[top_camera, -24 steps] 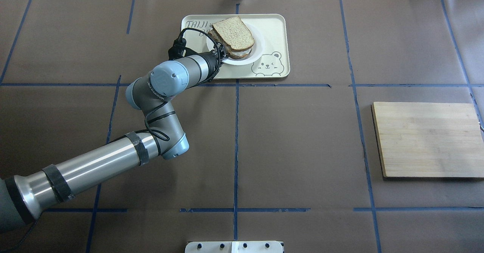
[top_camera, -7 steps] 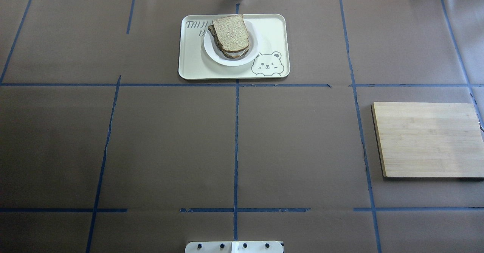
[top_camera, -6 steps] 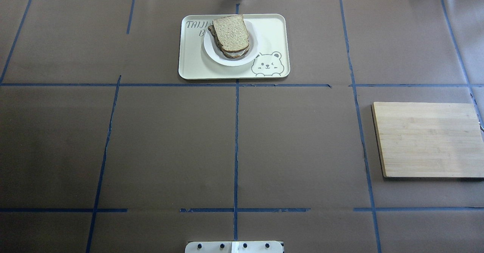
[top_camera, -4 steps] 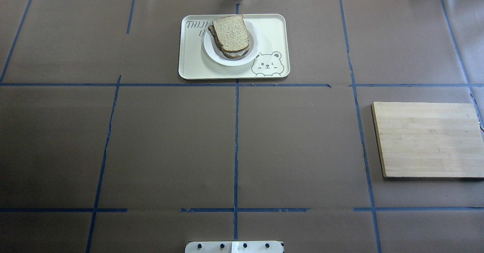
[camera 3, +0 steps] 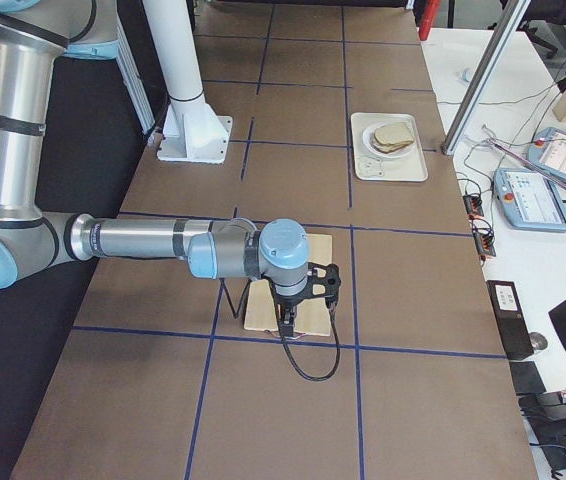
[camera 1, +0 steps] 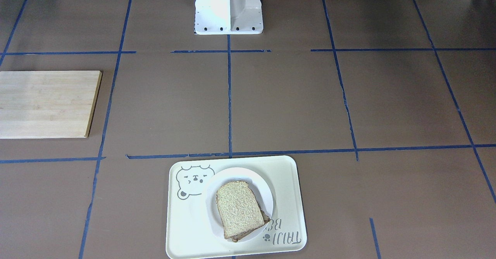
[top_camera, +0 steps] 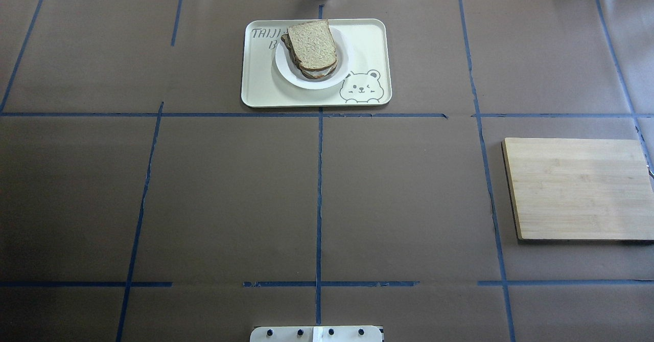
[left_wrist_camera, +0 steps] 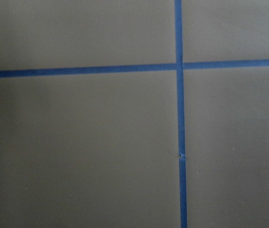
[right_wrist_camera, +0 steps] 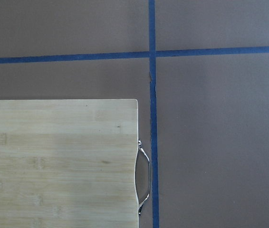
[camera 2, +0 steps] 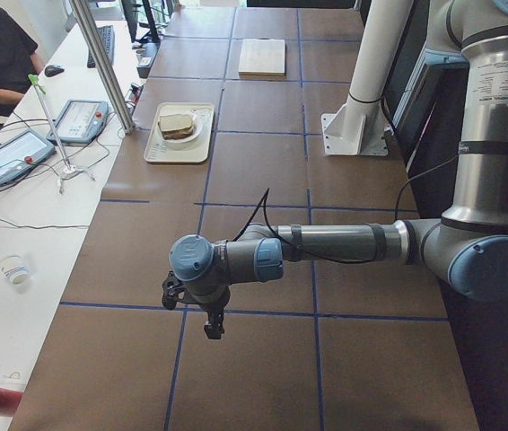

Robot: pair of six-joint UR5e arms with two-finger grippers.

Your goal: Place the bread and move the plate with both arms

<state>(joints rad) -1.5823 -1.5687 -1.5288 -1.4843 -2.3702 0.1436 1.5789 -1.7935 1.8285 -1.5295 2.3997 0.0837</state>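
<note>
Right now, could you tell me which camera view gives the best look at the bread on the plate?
The exterior front-facing view: the bread lies nearest and largest there, on the plate. The overhead exterior view shows it smaller, both side views show it tiny, and neither wrist view shows it at all.

Left arm (camera 2: 344, 242): upper section upright, elbow bent, forearm held level. Wrist turned down, left claw (camera 2: 211, 329) pointing straight down. Right arm (camera 3: 143, 240): same pose, right claw (camera 3: 297, 322) hanging downward. Can't make out whether either claw is parted or closed.
</note>
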